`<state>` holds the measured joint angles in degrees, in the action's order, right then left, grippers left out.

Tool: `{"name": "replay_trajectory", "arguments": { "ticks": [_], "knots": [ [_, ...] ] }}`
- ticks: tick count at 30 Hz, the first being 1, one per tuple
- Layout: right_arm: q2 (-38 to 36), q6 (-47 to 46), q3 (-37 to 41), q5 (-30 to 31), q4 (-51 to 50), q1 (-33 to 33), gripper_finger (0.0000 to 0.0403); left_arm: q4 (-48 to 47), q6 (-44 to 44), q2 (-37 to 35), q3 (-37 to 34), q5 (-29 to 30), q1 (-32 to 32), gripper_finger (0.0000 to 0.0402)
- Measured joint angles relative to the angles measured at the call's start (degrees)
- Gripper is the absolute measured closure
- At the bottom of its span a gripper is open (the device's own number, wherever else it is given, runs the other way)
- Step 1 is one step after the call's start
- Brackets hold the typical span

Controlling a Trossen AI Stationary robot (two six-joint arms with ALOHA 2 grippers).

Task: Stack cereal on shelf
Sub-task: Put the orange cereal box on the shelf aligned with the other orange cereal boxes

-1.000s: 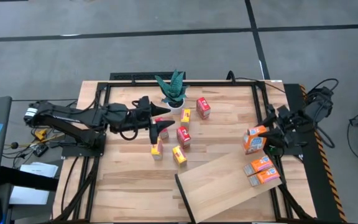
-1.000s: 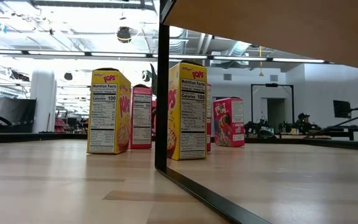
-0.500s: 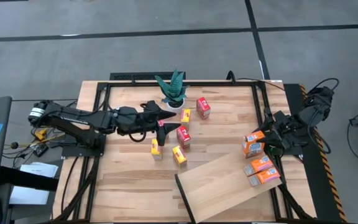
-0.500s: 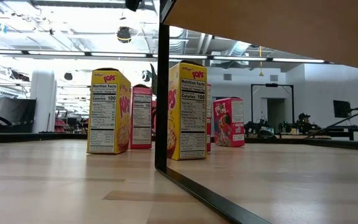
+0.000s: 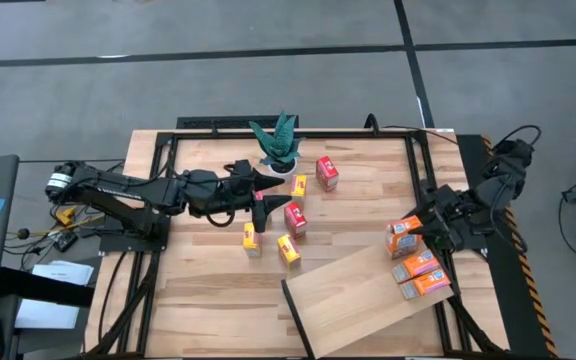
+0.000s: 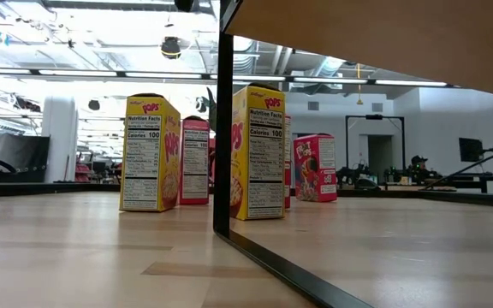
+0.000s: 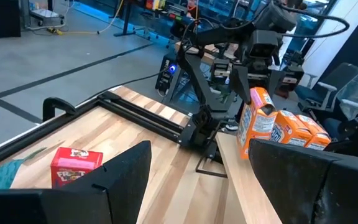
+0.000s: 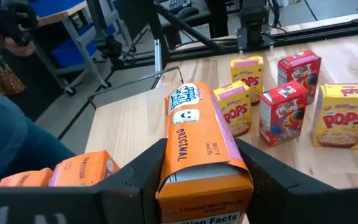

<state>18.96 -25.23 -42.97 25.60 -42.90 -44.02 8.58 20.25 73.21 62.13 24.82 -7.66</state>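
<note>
A pale wooden shelf (image 5: 363, 297) with a dark edge lies slanted at the near right corner of the bench (image 5: 198, 290), with bare planks open to its left. The right pincer (image 5: 415, 231) is clenched on an orange cereal box (image 5: 402, 234) by the shelf's far right end, just beside two more orange boxes (image 5: 420, 274) lying there. The left pincer (image 5: 264, 198) hangs released over the red and yellow boxes (image 5: 291, 232) standing mid-bench near a potted plant (image 5: 279, 145).
</note>
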Motion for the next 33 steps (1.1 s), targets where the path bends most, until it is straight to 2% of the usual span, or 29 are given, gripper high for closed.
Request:
{"name": "replay_trajectory", "arguments": {
  "ticks": [14, 33],
  "knots": [
    [0.21, -1.87, 1.40, 12.55, -0.53, -9.82, 0.0211, -0.04, -0.22, 0.00, 0.00, 1.03, 0.00, 0.0141],
    [0.11, -6.86, 1.98, 11.83, -1.08, -10.79, 0.0200, -0.09, -1.14, 0.00, 0.00, 1.03, 0.00, 0.0141]
  ]
}}
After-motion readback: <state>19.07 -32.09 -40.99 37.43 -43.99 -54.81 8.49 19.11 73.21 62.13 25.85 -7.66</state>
